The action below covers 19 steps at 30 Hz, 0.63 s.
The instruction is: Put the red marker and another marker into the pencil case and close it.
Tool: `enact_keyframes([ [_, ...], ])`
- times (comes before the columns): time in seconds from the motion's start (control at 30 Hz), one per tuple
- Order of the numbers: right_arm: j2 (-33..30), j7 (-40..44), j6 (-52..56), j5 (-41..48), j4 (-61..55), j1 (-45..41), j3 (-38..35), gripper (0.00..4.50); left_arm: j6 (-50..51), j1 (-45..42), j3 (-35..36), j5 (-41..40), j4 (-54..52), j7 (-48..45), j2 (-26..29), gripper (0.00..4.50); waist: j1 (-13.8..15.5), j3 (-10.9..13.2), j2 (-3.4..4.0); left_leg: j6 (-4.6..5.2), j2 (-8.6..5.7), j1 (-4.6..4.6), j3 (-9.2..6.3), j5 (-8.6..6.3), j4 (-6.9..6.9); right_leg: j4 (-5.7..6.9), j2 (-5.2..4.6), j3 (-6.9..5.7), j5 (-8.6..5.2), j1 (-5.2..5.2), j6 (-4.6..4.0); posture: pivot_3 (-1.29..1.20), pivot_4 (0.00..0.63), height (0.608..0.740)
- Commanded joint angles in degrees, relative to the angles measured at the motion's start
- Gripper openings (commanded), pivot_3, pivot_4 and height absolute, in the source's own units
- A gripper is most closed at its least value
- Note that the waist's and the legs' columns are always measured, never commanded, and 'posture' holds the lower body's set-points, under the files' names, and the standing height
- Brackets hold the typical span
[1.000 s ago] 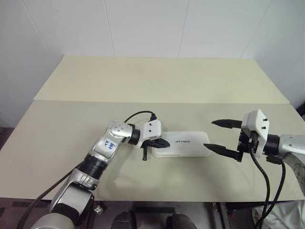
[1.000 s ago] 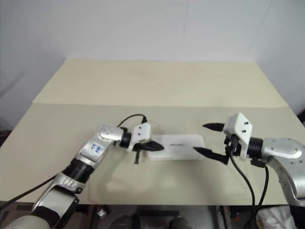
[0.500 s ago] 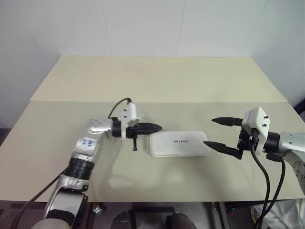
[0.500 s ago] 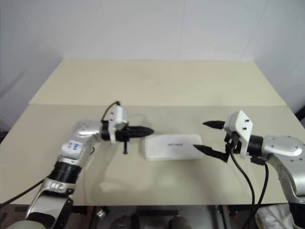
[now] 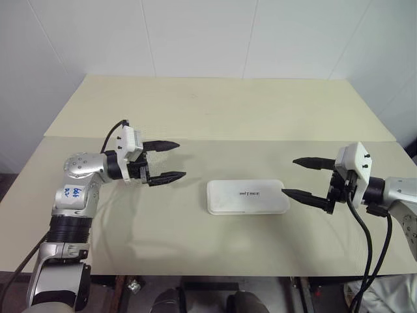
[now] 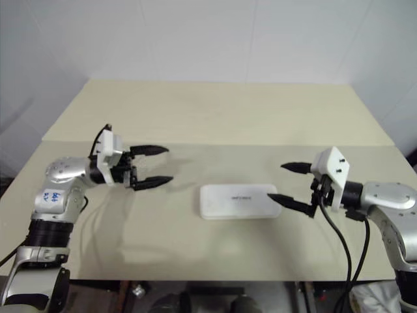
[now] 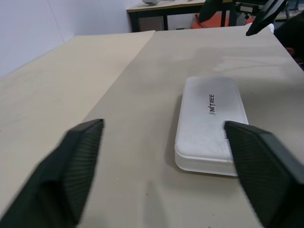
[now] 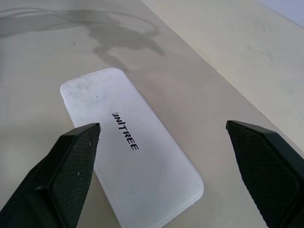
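Observation:
The pencil case (image 5: 247, 196) lies shut and flat on the table, a white box with dark lettering on its lid, also seen in the wrist views (image 7: 209, 123) (image 8: 130, 147). My left gripper (image 5: 180, 160) hovers open and empty to the case's left, well apart from it, pointing toward it. At the case's right end my right gripper (image 5: 289, 176) stands open and empty, its lower fingertip (image 5: 287, 192) just off the short edge. The red marker and the other marker are hidden.
The beige table (image 5: 195, 235) has a seam across it, with a second board (image 5: 221, 104) behind reaching to the white wall. The front edge runs well below the case. Cables hang from both wrists.
My left gripper drew back from the case's left end, moved left and up, and went from shut to open. The case and my right gripper stayed put.

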Motion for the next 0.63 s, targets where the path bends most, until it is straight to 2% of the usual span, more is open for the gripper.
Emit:
enact_keyframes([
  [0.03,-1.74,1.38,-2.74,-0.59,1.07,-0.49,-2.52,4.50,0.09,0.06,0.39,-0.95,-1.88,-1.08,1.27,4.47,0.00,0.00,0.00,0.00,0.00,0.00,0.01,0.00,0.00,0.00,0.00,0.00,0.00,0.00,0.00,0.00,0.150,0.740],
  [0.3,-3.22,2.54,-3.08,-0.20,1.61,2.50,-4.59,4.50,2.95,4.06,0.45,-1.04,-8.31,0.93,2.57,4.47,-0.14,0.00,0.00,-0.03,0.10,0.00,0.01,-0.01,-0.06,-0.06,0.02,0.03,0.00,-0.02,-0.01,0.00,0.150,0.740],
  [0.43,-1.38,1.40,-2.26,0.12,0.12,2.50,-2.31,4.50,3.64,6.09,-0.01,-0.94,-9.75,0.69,2.87,4.47,-0.23,0.00,0.00,-0.04,0.11,0.03,0.03,-0.01,-0.03,-0.01,0.02,0.05,0.00,-0.02,-0.01,0.00,0.150,0.740],
  [0.63,1.15,1.95,-3.23,-1.03,3.06,-3.64,2.49,4.50,4.42,5.54,0.83,-1.22,-10.67,1.63,3.48,4.47,-0.32,0.00,0.00,-0.04,0.11,0.03,0.03,-0.01,-0.02,0.01,0.02,0.06,0.00,-0.03,-0.01,0.00,0.150,0.740],
])
